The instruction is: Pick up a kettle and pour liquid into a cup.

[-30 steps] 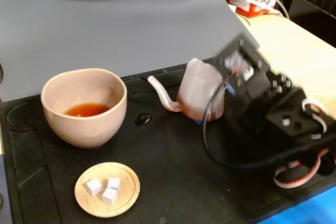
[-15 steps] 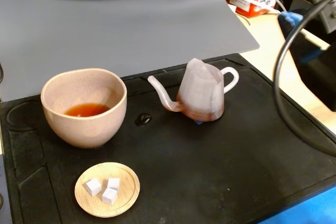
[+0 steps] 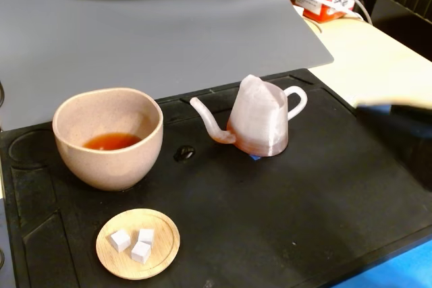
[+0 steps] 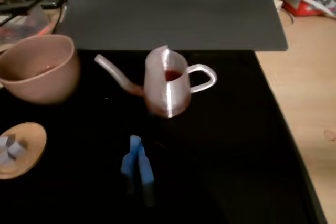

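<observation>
Black matting [image 3: 283, 227] covers the table, with a grey sheet [image 3: 169, 25] behind it. Upright near the mat's middle stands the kettle [image 3: 258, 118]; in the fixed view its long axis runs left to right, the thin curved spout pointing left toward the cup [image 3: 108, 137] and the loop handle facing right. They stand apart. Orange-red liquid [image 3: 111, 141] lies in the cup's bottom. A wooden saucer [image 3: 138, 243] with white cubes [image 3: 132, 241] sits in front of the cup. In the wrist view the claw [image 4: 137, 167] hangs clear of the kettle, its blue tips pressed together, holding nothing.
</observation>
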Available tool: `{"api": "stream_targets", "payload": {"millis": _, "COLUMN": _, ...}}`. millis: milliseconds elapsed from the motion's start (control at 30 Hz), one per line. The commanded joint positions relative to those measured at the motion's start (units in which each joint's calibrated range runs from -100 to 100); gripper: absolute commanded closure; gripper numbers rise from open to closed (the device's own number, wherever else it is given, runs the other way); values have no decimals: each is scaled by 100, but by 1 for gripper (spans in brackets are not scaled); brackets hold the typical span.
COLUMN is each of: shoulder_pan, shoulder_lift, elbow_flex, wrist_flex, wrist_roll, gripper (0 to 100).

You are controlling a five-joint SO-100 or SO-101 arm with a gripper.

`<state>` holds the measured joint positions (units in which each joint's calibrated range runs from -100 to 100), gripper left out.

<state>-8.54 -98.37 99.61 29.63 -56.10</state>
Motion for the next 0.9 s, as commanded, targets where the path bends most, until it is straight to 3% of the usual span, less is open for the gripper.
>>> {"api": "stream_targets", "payload": {"millis": 0, "shoulder_pan": 36, "shoulder_lift": -9, "elbow_flex": 21, "wrist_flex": 1209, "wrist_roll": 29, "gripper": 99}}
{"api": "stream_targets", "payload": {"millis": 33, "shoulder_pan": 36, "shoulder_lift": -9, "elbow_flex": 21, "wrist_flex": 2428, "wrist_roll": 29, "gripper": 99}}
{"api": "stream_targets", "payload": {"millis": 100, "shoulder_pan": 36, "shoulder_lift": -9, "elbow_flex": 21, "wrist_flex": 3717, "wrist_roll": 29, "gripper": 99}}
{"api": "stream_targets", "payload": {"millis": 200, "shoulder_pan": 36, "shoulder_lift": -9, "elbow_flex": 21, "wrist_flex": 4409, "wrist_roll": 29, "gripper": 99}}
{"api": "stream_targets", "payload": {"millis": 867, "shoulder_pan": 21, "shoulder_lift": -60, "elbow_flex": 21, "wrist_flex": 4538, "wrist_roll": 34, "gripper": 99}}
